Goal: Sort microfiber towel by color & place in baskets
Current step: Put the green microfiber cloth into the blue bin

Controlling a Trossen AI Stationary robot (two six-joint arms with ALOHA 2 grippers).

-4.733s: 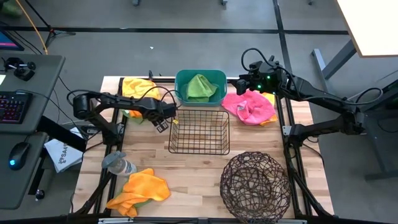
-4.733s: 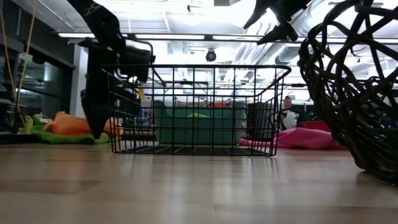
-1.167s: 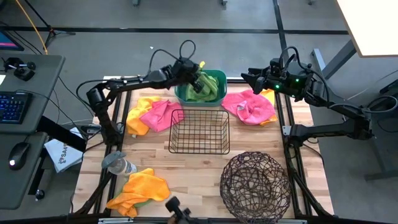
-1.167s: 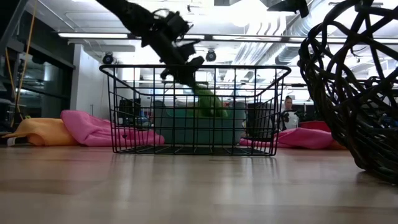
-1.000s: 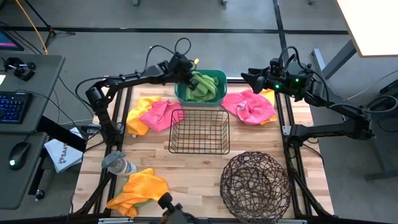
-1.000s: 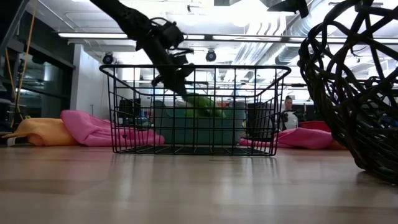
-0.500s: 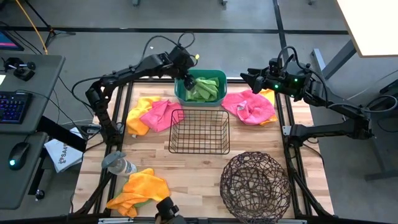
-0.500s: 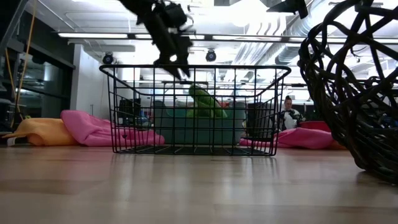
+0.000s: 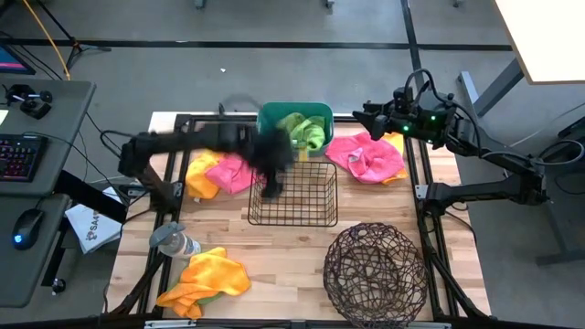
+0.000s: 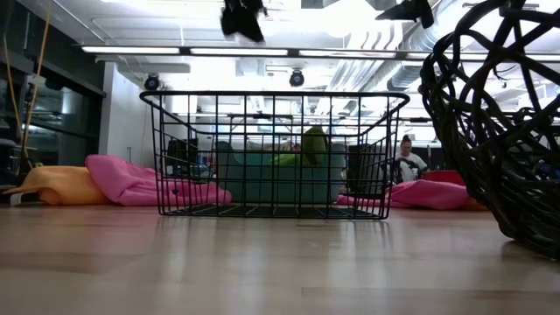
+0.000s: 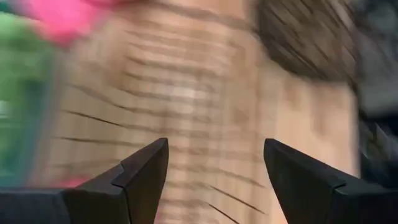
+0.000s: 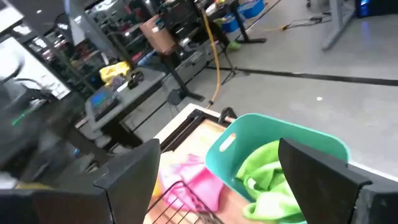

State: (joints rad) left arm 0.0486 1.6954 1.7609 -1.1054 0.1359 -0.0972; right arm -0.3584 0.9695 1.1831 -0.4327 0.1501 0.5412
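Observation:
Green towels (image 9: 302, 131) lie heaped in the teal tub (image 9: 315, 108) at the table's far edge, and one end sticks up above its rim (image 10: 311, 144). The black wire basket (image 9: 292, 222) stands just in front of it, and the round brown basket (image 9: 375, 270) is at the near right. My left gripper (image 9: 271, 166), blurred, is in the air over the black basket's left edge, open and holding nothing (image 11: 216, 143). My right gripper (image 9: 359, 111) hangs open above the far right of the table, facing the tub (image 12: 280, 134).
A pink towel (image 9: 233, 169) and a yellow one (image 9: 201, 175) lie left of the black basket. A pink pile with some yellow (image 9: 367, 155) is at the far right. Orange towels (image 9: 206, 277) and a bottle (image 9: 174, 239) sit at the near left.
My left gripper carried a green towel over the teal tub and let it go; the towel dropped onto the green heap. The gripper then rose and swung fast toward the near side, over the black basket's left edge. My right arm rose a little.

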